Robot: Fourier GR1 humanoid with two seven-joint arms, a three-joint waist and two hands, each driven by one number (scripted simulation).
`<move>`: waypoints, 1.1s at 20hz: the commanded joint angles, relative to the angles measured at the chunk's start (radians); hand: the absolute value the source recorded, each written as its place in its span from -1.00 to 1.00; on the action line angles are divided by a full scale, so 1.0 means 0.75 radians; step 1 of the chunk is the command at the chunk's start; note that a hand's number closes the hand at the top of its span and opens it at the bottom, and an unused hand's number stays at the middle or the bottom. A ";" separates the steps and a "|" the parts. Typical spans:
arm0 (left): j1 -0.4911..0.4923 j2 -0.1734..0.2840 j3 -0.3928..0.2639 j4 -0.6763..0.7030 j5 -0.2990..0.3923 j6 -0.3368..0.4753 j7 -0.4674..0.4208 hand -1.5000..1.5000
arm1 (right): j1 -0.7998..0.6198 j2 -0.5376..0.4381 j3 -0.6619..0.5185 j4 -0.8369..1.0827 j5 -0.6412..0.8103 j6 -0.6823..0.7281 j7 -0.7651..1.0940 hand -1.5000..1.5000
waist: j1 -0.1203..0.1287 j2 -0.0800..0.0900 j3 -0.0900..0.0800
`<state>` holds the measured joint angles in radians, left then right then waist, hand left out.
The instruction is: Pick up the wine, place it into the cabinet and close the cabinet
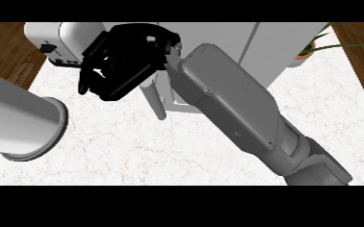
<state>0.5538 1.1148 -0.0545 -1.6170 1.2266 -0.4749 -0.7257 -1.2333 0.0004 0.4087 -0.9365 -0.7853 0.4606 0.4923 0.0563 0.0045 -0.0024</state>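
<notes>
The right hand [121, 62] hung high over the back of the white marble desk [142, 149], its grey forearm [235, 110] crossing the view from the lower right corner up to the middle. The black fingers were curled, but whether they closed on anything could not be told: the hand filled its own part of the view and hid what lay under it. The wine bottle did not show anywhere; it may have been behind the hand, though that was not certain.

Behind the hand stood the pale grey cabinet [235, 43], its front running along the upper edge of the view. A thin vertical seam divided its face to the right of the forearm. Just under the hand a slim light bar [155, 101], seemingly a door handle, slanted down toward the desk, near the cabinet's lower edge.

At the upper left a white toaster [60, 43] sat close to the desk's left edge, where dark wood flooring [18, 53] showed. A potted plant [313, 45] stood at the upper right beside the cabinet.

A broad grey cylindrical object stood on the desk at the left edge; the left arm was out of view. The desk's front and middle lay open between the cylindrical object and the right arm.
</notes>
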 commanded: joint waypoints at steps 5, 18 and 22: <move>0.007 -0.113 0.076 0.036 -0.056 -0.034 -0.046 -1.00 | -0.020 -0.011 -0.104 0.291 0.011 0.165 -0.183 1.00 | -0.007 0.007 0.002; -0.018 -0.094 0.158 0.002 -0.030 -0.010 0.069 -1.00 | -0.048 -0.194 -0.178 0.356 0.119 -0.028 -0.383 1.00 | -0.037 0.015 0.002; -0.034 -0.097 0.154 -0.013 -0.053 -0.017 0.086 -1.00 | -0.060 -0.198 -0.185 0.353 0.139 -0.037 -0.414 1.00 | -0.045 0.023 0.001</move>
<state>0.5562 1.0413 0.0541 -1.6237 1.1866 -0.4754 -0.6545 -1.2659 0.0004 0.3792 -0.7697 -0.7215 0.5457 0.2532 0.0618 -0.0205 -0.0296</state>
